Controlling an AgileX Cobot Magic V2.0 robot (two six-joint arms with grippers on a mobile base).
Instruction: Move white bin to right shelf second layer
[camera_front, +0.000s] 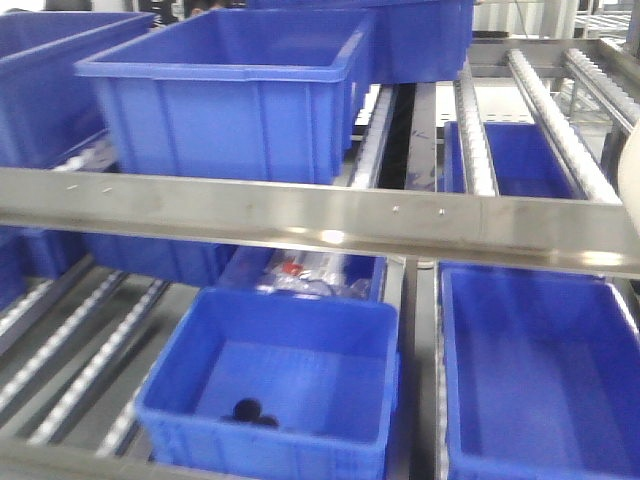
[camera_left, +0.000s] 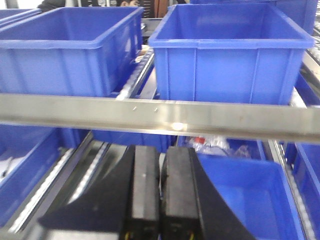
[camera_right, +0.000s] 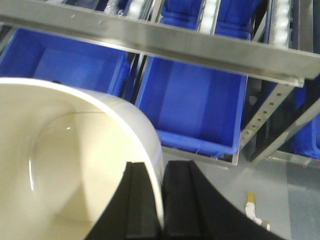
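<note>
The white bin (camera_right: 70, 155) fills the lower left of the right wrist view, glossy cream with its open inside showing. My right gripper (camera_right: 162, 167) is shut on its rim wall, one finger inside and one outside. The front view shows only a blurred white sliver of the bin (camera_front: 630, 180) at the right edge. The right shelf second layer (camera_front: 560, 120) has white roller lanes behind a steel front rail (camera_front: 420, 215) with two screws, and the bin is held in front of and below that rail (camera_right: 200, 47). My left gripper (camera_left: 160, 152) is shut on nothing, below the rail.
Blue crates (camera_front: 230, 100) stand on the upper roller level at left and centre. More blue crates (camera_front: 280, 380) sit on the level below, including one (camera_right: 192, 102) under the right lanes. A steel upright (camera_right: 262, 115) and grey floor (camera_right: 280, 200) lie to the right.
</note>
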